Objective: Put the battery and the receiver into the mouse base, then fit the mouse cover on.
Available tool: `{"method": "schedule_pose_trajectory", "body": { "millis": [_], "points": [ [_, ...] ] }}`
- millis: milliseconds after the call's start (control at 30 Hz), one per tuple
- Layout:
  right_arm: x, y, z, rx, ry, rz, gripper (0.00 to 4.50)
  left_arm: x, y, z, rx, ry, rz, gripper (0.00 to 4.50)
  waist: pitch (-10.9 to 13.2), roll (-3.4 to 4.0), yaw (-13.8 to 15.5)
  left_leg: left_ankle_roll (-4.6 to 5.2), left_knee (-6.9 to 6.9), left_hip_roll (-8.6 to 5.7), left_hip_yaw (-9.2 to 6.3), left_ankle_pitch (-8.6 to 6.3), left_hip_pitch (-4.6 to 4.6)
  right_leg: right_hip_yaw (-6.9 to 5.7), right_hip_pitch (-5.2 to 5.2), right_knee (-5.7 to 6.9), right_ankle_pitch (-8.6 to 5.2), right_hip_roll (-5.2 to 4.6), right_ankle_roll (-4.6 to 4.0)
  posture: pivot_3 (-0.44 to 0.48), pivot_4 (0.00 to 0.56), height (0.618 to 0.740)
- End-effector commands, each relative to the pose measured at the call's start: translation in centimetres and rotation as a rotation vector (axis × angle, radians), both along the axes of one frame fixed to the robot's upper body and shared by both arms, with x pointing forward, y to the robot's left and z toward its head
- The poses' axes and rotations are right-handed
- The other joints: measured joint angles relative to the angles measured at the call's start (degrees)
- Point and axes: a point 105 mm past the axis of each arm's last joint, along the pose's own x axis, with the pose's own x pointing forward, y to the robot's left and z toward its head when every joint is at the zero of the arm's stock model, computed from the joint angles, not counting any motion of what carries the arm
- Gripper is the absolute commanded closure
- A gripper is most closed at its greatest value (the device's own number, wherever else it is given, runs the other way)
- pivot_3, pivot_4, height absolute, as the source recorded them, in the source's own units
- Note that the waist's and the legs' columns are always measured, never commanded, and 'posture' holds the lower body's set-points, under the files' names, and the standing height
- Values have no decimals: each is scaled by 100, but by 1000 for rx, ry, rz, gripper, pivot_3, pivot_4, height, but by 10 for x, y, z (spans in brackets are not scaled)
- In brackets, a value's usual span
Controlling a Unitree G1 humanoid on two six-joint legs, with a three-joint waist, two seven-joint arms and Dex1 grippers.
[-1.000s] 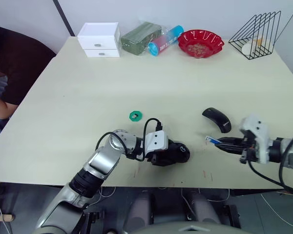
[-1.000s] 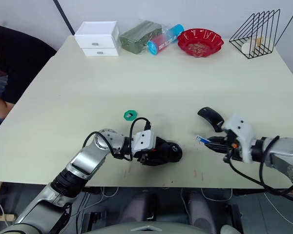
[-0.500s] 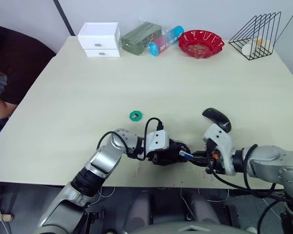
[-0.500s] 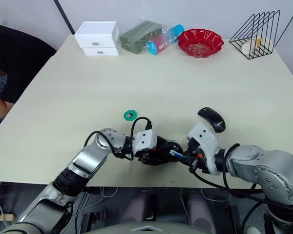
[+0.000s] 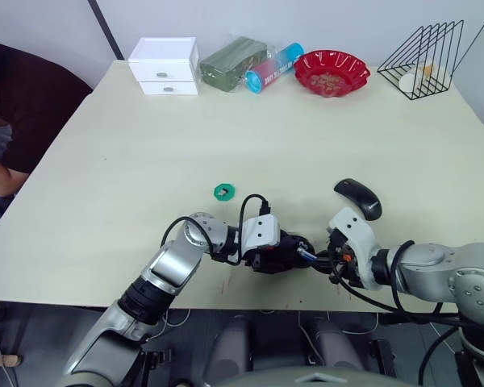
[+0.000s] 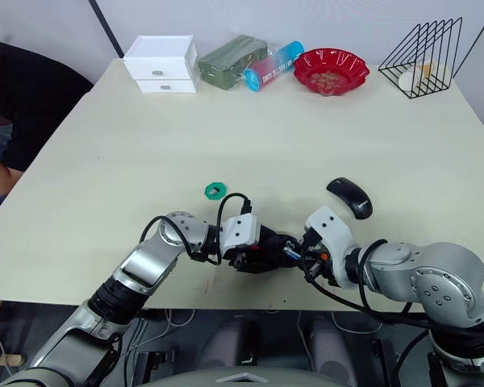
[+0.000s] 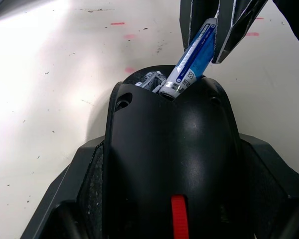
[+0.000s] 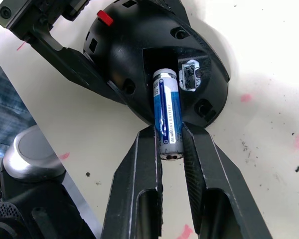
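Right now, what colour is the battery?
The battery is blue and white with silver metal ends, clearest in the right wrist view.

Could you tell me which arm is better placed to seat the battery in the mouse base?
The right. The right gripper already pinches the battery with its tip entering the slot of the mouse base, while the left gripper is occupied gripping that base steady.

One battery point(image 8: 168, 119), one mouse base point(image 8: 154, 59), one mouse cover point(image 5: 358, 197)
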Motion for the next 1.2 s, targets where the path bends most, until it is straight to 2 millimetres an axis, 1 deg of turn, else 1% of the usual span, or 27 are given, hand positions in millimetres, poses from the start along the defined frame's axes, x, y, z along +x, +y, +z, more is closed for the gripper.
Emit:
{"method": "schedule_pose_trajectory", "body": {
  "millis": [33, 133, 267, 433, 467, 500, 567, 600, 633, 700, 833, 933, 1067, 1167, 1200],
  "points": [
    [1, 5, 1, 0, 1, 7, 4405, 0, 0, -10, 35, 5, 21, 1546, 0, 0, 0, 0, 0, 0, 0, 0, 0, 0, 0, 0, 0, 0, 0, 0, 150, 740],
    [2, 11, 0, 9, 8, 2, 4405, -1, 0, -9, 33, 8, 20, 1546, 0, 0, -6, 0, 0, 0, 0, 0, 0, 0, 0, 0, 0, 0, 0, 0, 150, 740],
    [3, 11, -3, -2, 19, -13, 4405, -1, 0, -9, 31, 4, 25, 1546, -5, -6, -21, 0, -1, 2, 0, 0, 2, 1, 0, 0, 0, 0, 0, 0, 150, 740],
    [4, 11, -1, -7, 18, -12, 4405, 0, 0, -10, 32, 9, 26, 1546, -9, -10, -29, 0, -1, 4, 0, 0, 3, 1, 0, 0, 0, 0, -1, 0, 150, 740],
    [4, 12, -1, -7, 17, -8, 3354, 0, 0, -10, 32, 10, 28, 1546, -9, -10, -30, 0, -1, 4, 0, 0, 3, 1, 0, 0, 0, 0, -1, 0, 150, 740],
    [4, 12, 1, -2, 16, -3, 3314, 1, 0, -10, 32, 10, 27, 1546, -9, -10, -30, 0, -1, 4, 0, 0, 3, 1, 0, 0, 0, 0, -1, 0, 150, 740],
    [6, 8, 6, -6, -6, 0, 2459, 1, -1, -10, 30, 15, 26, 1546, -9, -10, -29, 0, -1, 4, 0, 0, 3, 1, 0, -1, -1, 0, -1, 0, 150, 740],
    [7, 5, 8, -7, -15, -2, 2149, 0, -1, -10, 30, 19, 25, 1546, -9, -10, -30, 0, -1, 4, 0, 0, 3, 1, 0, -1, -1, 0, -1, 0, 150, 740],
    [8, 3, 11, -6, -26, -7, 2066, 0, -1, -10, 29, 20, 24, 1546, -9, -10, -13, 0, -2, 5, 0, 0, 3, 1, 0, -1, -1, 0, -1, 0, 150, 740],
    [7, 2, 18, 18, -50, 17, 2066, 0, -1, -10, 30, 23, 24, 1546, -8, -10, -1, 1, -1, 4, 0, 0, -1, 1, 0, -4, -1, -1, -1, 0, 150, 740],
    [4, -2, 24, 16, -86, 54, 2066, 0, -2, -10, 28, 24, 25, 1546, -7, -9, 3, 3, -4, 4, -1, -1, -9, -3, -1, -17, 0, -5, 0, 0, 150, 740],
    [5, -10, 32, 65, -171, 44, 2066, -1, -2, -10, 29, 34, 21, 1546, -6, -12, 17, 3, -4, 2, -8, -1, -12, -9, -1, -18, -1, -5, 1, 0, 150, 740],
    [0, -12, 33, 146, -263, 116, 2066, 0, -2, -10, 24, 40, 27, 1546, -6, -12, 6, 3, -4, 0, -5, -1, -11, -7, 0, -20, -1, -4, 2, 0, 150, 740],
    [3, -14, 32, 206, -337, 138, 2066, 1, -2, -9, 20, 47, 36, 1546, -6, -12, 0, 3, -4, 0, -5, -1, -9, -7, 0, -19, -2, -2, 3, 0, 150, 740],
    [4, -15, 30, 221, -354, 141, 2591, 1, -2, -9, 20, 48, 35, 1546, -6, -12, 2, 3, -4, 0, -3, -1, -7, -5, 0, -18, -2, -2, 4, 0, 150, 740]
  ]
}}
